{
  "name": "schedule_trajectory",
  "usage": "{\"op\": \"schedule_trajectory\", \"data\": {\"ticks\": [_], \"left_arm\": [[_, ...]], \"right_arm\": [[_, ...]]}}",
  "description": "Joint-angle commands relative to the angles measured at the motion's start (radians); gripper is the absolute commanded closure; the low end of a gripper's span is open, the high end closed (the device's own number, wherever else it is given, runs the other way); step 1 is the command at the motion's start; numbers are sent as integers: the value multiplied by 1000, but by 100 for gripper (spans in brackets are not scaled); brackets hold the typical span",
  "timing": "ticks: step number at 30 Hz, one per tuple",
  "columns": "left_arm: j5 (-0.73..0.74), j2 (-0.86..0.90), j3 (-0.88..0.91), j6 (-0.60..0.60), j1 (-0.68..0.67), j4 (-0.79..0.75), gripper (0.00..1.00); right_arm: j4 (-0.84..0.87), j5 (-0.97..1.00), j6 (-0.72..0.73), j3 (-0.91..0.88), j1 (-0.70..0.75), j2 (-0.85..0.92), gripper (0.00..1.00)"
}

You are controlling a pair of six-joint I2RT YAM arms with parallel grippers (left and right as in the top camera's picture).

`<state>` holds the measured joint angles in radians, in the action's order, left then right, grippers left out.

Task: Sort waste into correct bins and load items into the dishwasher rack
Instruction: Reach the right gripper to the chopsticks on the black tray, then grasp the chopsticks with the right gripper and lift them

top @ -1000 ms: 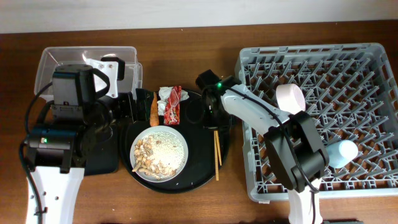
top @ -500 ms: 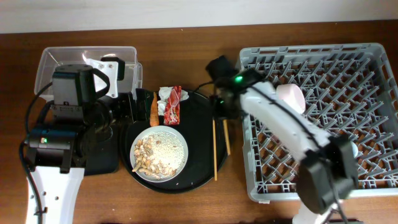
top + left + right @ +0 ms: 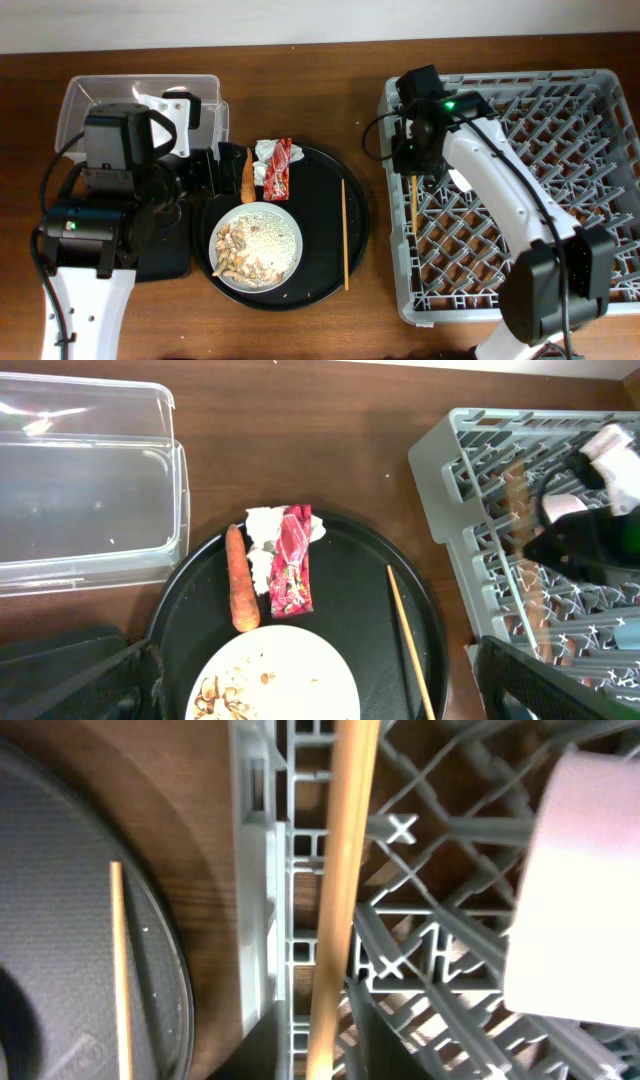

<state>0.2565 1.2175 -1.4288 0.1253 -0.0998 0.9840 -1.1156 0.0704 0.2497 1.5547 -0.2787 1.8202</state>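
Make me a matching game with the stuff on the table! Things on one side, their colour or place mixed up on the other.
Things:
1 carrot
2 wrapper
3 plate
4 chopstick in the right tool

Colour or place:
A has rice scraps on it
B over the grey rack
C orange
D red and white

Pairs: 1-C, 2-D, 3-A, 4-B

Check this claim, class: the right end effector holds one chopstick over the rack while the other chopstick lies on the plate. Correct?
No. The right end effector holds one chopstick over the rack, but the other chopstick lies on the round black tray beside the plate, not on it, as the overhead view shows.
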Motion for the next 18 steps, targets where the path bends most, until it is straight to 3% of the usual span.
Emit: {"op": "schedule_trajectory", "data": {"ticks": [1,10,15,18], "left_arm": [[-3,-2,-12,9,-3,-2,1],[-3,-2,-12,9,-3,-2,1],[-3,-2,-12,9,-3,-2,1],[-3,-2,-12,9,-3,-2,1]], "right_arm": [[-3,-17,-4,4,-25,-14,51],[76,-140,54,-1,-241,-30,50],[90,-116,223,-3,-310,72,53],[91,-125,239,-3,-301,161,53]]}}
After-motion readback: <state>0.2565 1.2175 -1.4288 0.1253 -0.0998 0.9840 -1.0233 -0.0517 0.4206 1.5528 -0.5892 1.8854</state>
